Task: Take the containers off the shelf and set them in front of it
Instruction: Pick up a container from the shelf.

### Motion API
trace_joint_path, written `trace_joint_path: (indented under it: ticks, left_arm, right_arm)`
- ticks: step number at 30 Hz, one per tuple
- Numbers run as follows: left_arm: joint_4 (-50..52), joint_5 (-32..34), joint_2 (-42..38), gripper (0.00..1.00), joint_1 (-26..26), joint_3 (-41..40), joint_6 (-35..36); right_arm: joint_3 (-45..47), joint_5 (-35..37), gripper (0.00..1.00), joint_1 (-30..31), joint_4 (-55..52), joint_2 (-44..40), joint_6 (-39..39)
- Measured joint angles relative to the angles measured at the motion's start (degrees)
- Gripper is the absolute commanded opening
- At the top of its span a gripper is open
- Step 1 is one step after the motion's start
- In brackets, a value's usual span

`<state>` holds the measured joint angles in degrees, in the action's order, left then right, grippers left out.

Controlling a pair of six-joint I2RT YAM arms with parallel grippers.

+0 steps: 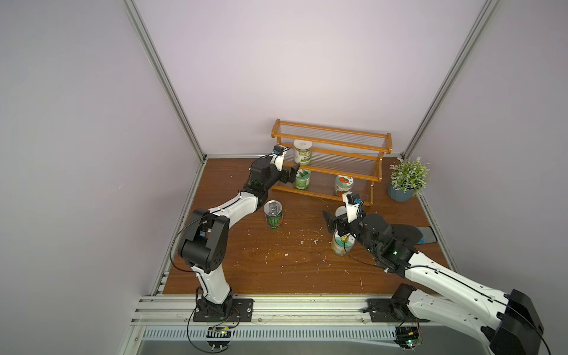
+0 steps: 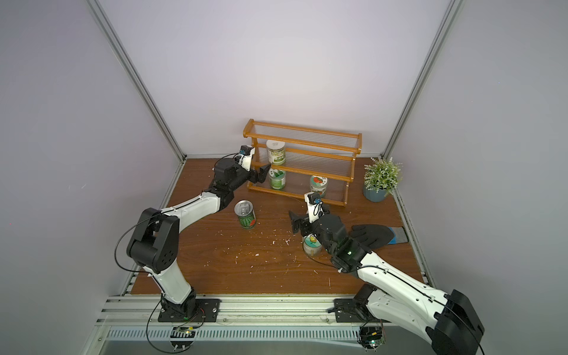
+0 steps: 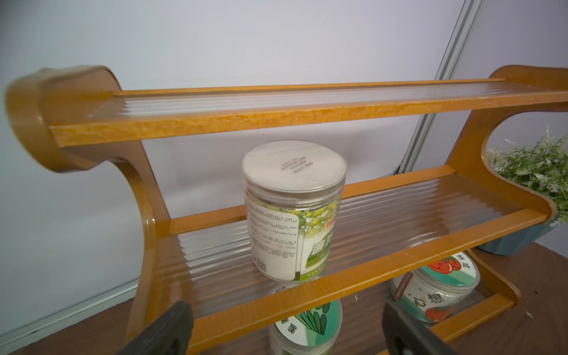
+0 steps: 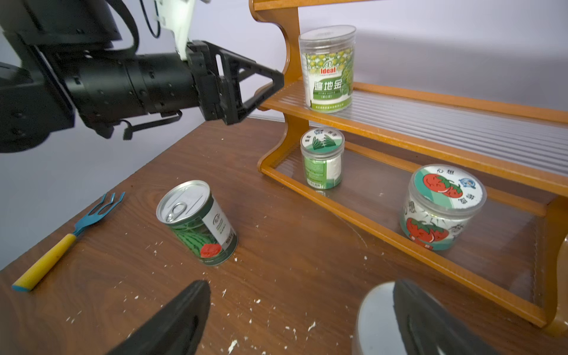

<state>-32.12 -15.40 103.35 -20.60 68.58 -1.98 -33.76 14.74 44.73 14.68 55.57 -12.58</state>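
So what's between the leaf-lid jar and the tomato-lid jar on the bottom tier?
Nothing: the shelf is bare from leaf-lid jar to tomato-lid jar, as the right wrist view shows.

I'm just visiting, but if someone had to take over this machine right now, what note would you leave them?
Left gripper open, empty, by the left end of the orange-brown wooden three-tier shelf.
Right gripper open, empty, over the brown table in front.
Done: tall watermelon-print can, white-lidded tin, flower-lidded clear jar stand on the table.
Left: green-labelled clear jar on the middle tier; leaf-lidded clear jar and tomato-lidded clear jar on the bottom tier.
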Motion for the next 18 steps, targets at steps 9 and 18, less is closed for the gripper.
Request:
trace_joint_path:
  ticks: [9,18]
  left_arm:
    - [2.23,-0.44,9.07,0.99,-0.11,10.67,1.62]
    - [2.75,-0.37,13.81,0.99,-0.98,17.27,1.6]
  right_arm:
    - [0.04,-2.69,0.99,-3.63,3.67,1.01,0.66]
    - [1.25,-4.61,0.99,-5.49,5.64,1.05,0.57]
